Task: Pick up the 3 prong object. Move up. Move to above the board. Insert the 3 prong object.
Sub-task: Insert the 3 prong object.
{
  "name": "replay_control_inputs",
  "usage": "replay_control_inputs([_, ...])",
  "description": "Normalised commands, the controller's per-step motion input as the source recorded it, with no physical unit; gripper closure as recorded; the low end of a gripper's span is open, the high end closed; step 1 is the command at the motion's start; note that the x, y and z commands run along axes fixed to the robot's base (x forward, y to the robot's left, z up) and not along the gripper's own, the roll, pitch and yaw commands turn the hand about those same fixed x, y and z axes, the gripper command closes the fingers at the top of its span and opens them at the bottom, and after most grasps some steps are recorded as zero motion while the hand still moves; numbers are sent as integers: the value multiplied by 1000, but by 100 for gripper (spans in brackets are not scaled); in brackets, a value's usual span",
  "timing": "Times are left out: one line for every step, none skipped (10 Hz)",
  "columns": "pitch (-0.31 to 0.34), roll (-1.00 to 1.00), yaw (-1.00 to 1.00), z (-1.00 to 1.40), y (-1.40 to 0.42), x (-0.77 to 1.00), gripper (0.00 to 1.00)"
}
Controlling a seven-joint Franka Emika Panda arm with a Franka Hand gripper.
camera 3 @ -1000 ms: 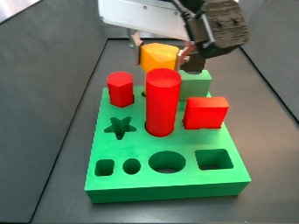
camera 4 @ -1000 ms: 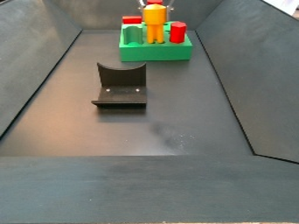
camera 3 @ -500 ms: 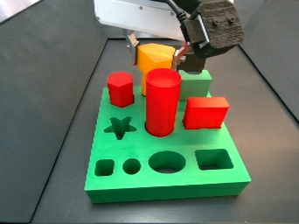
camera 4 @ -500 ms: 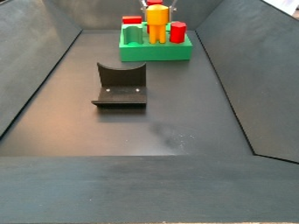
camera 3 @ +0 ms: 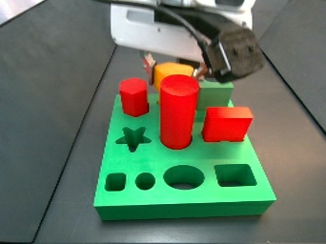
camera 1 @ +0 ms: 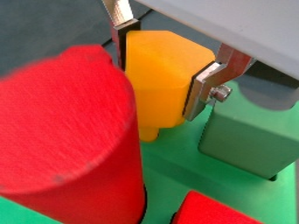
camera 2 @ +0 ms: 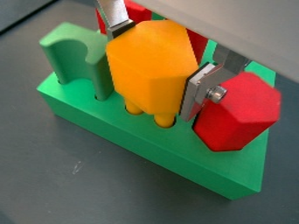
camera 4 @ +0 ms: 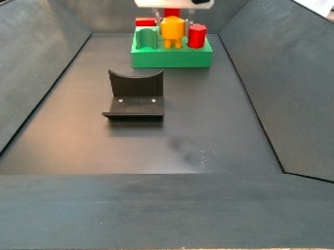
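Note:
My gripper [camera 2: 156,59] is shut on the 3 prong object [camera 2: 142,63], an orange-yellow block, with a silver finger [camera 2: 200,87] flat against each side. Both wrist views show it held upright, and its short prongs [camera 2: 149,114] reach the top of the bright green board [camera 2: 105,131], at or just inside its holes. In a wrist view the 3 prong object [camera 1: 163,74] sits close beside the tall red cylinder [camera 1: 70,131]. In a side view the gripper [camera 3: 181,69] hangs over the board's [camera 3: 192,200] far end. The board [camera 4: 177,61] stands at the far end of the bin.
On the board stand the red cylinder [camera 3: 177,110], a red hexagonal block [camera 3: 132,95], a red cube [camera 3: 226,122] and a small green block [camera 3: 214,91], all close around the gripper. The fixture [camera 4: 133,95] stands mid-floor. Sloped dark walls enclose the bin.
The gripper has come down with the 3 prong object, which now sits lower, behind the red cylinder and nearer the board's top.

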Motion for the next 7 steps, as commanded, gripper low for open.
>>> replay_control_inputs([0,-1,0,-351,0,0,100])
replay_control_inputs([-3,0,0,-334,0,0,100])
replay_control_inputs([-6,0,0,-303,0,-34,100])
replay_control_inputs([-17,-4,0,-294,0,-57,100])
replay_control_inputs([-11,-26,0,-174,0,-14,100])
replay_control_inputs([-51,-43,0,0,6,-17,100])
replay_control_inputs([0,0,0,0,0,0,100])
